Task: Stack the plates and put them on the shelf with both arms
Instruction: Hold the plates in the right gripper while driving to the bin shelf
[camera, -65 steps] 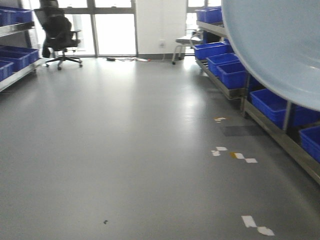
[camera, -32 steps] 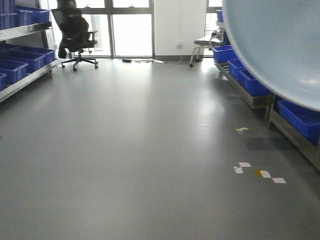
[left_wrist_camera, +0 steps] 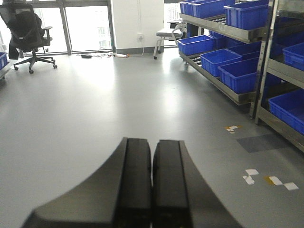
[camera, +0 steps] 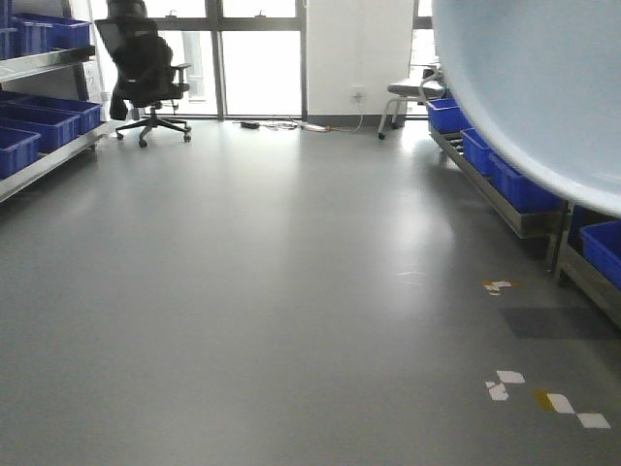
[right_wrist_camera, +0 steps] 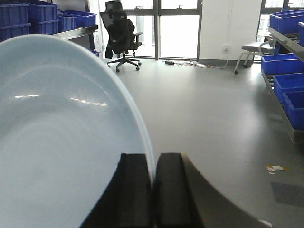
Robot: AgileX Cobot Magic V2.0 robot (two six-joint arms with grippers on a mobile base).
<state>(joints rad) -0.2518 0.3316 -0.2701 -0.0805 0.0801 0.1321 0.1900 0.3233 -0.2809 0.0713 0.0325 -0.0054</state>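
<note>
Right gripper (right_wrist_camera: 153, 164): clenched on the rim of a plate (right_wrist_camera: 61, 133), one finger on each face.
Plate: pale, glossy, held on edge in the air, its hollow face turned toward the shelf (left_wrist_camera: 223, 33); not on the shelf, apart from it over the open floor.
Left gripper (left_wrist_camera: 152, 147): fingers pressed together, grasping nothing, out over the floor with the shelf to its right.
Shelf: steel levels, each carrying a row of blue crates (left_wrist_camera: 237, 71).
Crates: open-topped; from here I cannot tell what they hold.
Chair (left_wrist_camera: 28, 33): black, at the far end, across the aisle from the shelf.
Tape scraps (left_wrist_camera: 268, 178): on the floor near the shelf's foot.
</note>
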